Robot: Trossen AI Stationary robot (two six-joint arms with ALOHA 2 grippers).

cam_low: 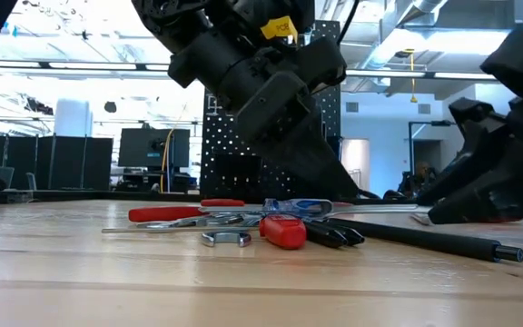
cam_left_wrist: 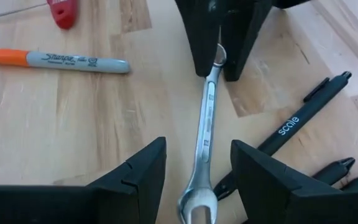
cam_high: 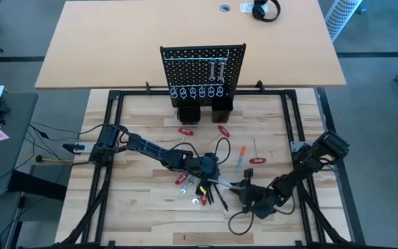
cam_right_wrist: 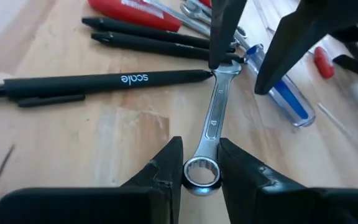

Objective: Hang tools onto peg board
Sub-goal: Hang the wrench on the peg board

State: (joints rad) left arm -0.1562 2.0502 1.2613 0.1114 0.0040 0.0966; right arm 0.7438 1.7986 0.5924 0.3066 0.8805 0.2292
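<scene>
Wrench (cam_right_wrist: 212, 124): one, silver, held up off the bench (cam_high: 137, 214); both my grippers meet on it.
Right gripper (cam_right_wrist: 199, 171): my jaws pinch its ring end.
Left gripper (cam_left_wrist: 197, 180): my jaws spread, straddling the open end.
Pens: three black beside the wrench, touching the pile.
Peg board (cam_high: 202, 66): one, upright at far edge, well apart.
Room: bare bench nearer me.

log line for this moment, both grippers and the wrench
left gripper: open, astride wrench open end | right gripper: shut on wrench ring end | wrench: near table front | peg board: two tools hung
</scene>
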